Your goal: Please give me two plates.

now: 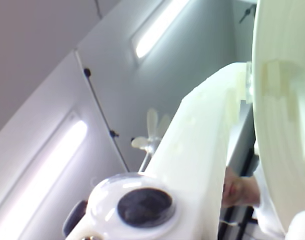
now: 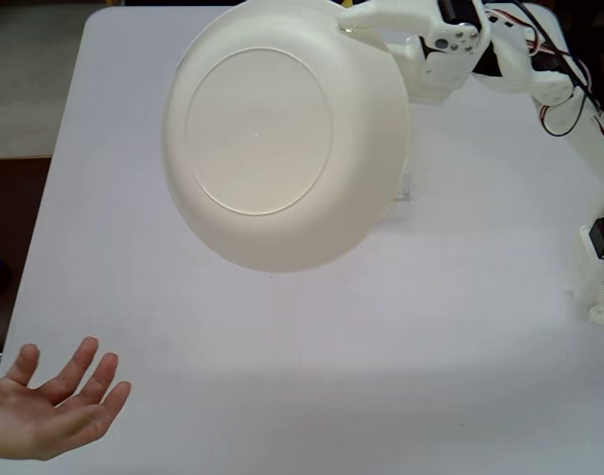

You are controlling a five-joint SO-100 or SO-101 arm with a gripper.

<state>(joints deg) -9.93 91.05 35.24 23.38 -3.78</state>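
Observation:
A cream-white plate (image 2: 282, 139) is held high above the table, tilted, with its round underside facing the fixed view. My gripper (image 2: 359, 22) is shut on the plate's top right rim. In the wrist view the camera points up at the ceiling. There the plate (image 1: 285, 125) fills the right edge, and one white finger (image 1: 197, 150) runs up to its rim, where my gripper (image 1: 246, 85) clamps it.
An open human hand (image 2: 47, 411) lies palm up at the bottom left of the white table (image 2: 460, 327). My arm (image 2: 579, 129) reaches in from the right edge. A small clear object (image 2: 402, 188) stands on the table just beneath the plate's right side.

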